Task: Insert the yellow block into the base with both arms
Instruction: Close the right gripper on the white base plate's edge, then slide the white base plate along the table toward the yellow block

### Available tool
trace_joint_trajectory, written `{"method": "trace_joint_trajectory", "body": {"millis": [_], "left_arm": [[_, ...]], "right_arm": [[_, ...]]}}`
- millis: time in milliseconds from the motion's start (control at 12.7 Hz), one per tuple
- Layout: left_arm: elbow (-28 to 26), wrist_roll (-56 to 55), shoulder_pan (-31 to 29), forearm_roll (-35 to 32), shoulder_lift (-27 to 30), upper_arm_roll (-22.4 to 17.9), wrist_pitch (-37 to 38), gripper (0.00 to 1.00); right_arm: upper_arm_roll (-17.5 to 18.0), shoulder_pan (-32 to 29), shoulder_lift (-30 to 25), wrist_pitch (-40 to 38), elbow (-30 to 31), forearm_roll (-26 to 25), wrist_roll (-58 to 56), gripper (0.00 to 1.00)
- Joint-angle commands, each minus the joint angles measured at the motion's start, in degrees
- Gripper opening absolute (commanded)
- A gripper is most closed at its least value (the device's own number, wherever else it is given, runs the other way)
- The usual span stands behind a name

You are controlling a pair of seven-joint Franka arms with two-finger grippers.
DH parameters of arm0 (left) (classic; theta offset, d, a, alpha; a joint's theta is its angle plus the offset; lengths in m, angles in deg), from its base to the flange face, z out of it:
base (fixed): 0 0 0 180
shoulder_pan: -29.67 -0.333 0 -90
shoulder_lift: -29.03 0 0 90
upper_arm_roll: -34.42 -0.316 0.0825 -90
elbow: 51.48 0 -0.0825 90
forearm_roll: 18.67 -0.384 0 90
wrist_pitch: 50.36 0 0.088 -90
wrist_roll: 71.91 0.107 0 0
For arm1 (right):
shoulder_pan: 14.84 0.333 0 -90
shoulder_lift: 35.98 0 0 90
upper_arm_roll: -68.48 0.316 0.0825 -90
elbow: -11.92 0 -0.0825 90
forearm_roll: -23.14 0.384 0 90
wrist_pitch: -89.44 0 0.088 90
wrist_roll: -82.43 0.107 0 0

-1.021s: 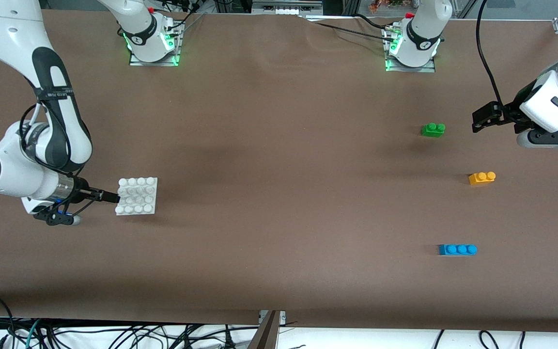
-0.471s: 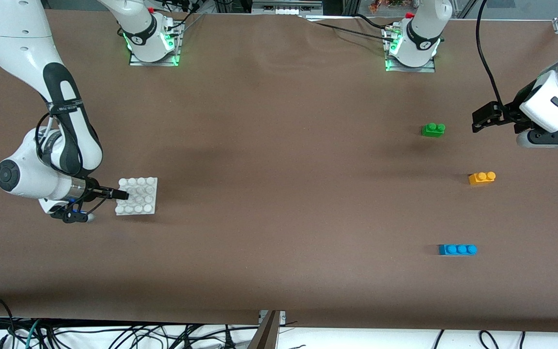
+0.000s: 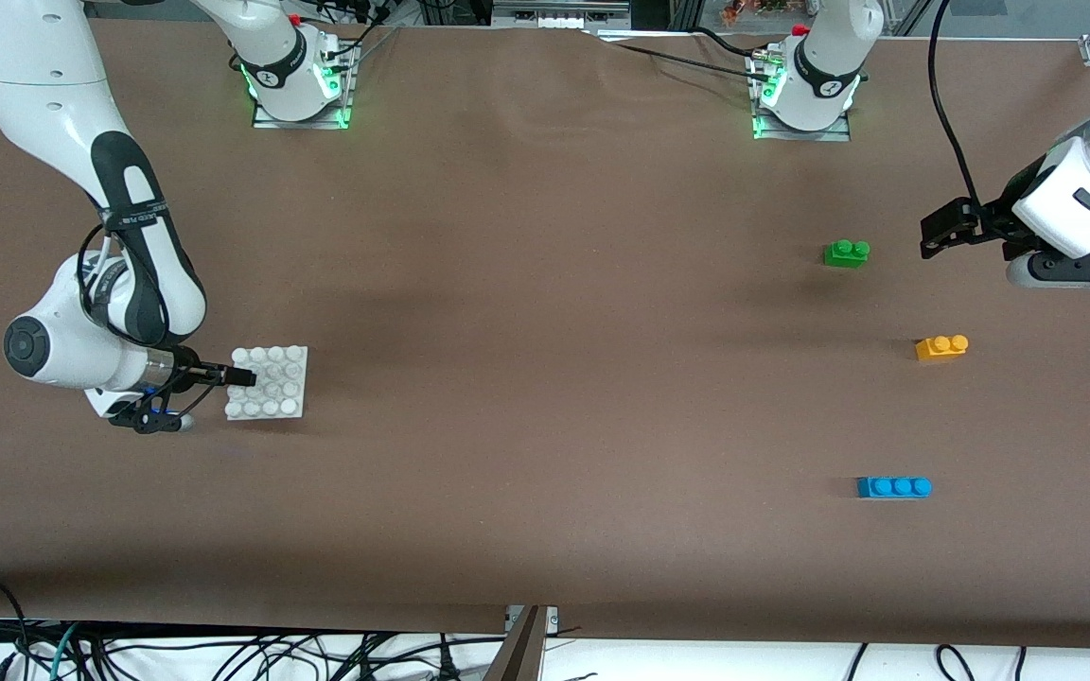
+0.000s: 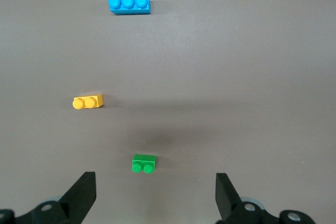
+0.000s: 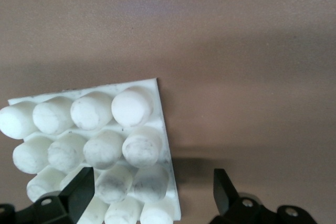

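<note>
In the front view, the right gripper (image 3: 244,376) is seen low at the edge of the base (image 3: 268,382), at the right arm's end of the table, while the left gripper (image 3: 933,232) is held over bare table near the green brick (image 3: 846,253); the yellow block (image 3: 941,347) lies untouched, nearer the camera than that brick. In the left wrist view, spread fingers (image 4: 81,195) are shown above the green brick (image 4: 144,163), with the yellow block (image 4: 87,101) off to one side and the blue brick (image 4: 129,4) well apart, so recentring over the yellow block is judged necessary before descent. In the right wrist view, open fingers (image 5: 81,192) are seen, one over the studs of the base (image 5: 161,129) and one over bare table beside its edge, and a square, firm grip on that edge is advised.
</note>
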Motion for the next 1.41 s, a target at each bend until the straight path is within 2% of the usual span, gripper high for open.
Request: {"method": "trace_joint_trajectory", "body": {"millis": [0,628,785,943,1335], "left_arm": [[0.8,0.1,0.2,-1.4,-0.2,0.1,0.2,1.0],[0.8,0.0,0.2,-1.3,-0.2,0.3,0.3,1.0],[0.8,0.0,0.0,-1.3,-0.2,0.2,0.3,1.0],[0.7,0.0,-0.3,-1.3,-0.2,0.2,0.3,1.0],[0.7,0.0,-0.3,-1.3,-0.2,0.2,0.2,1.0]], "right_arm": [[0.8,0.0,0.3,0.7,0.3,1.6,-2.0,1.0],[1.5,-0.2,1.1,0.4,0.3,4.0,-2.9,0.99],[1.5,-0.2,1.1,0.3,0.3,4.1,-2.8,0.9],[1.5,-0.2,1.1,0.2,0.3,4.1,-2.9,0.76],[1.6,-0.1,1.6,0.1,0.2,4.5,-2.6,0.66]]}}
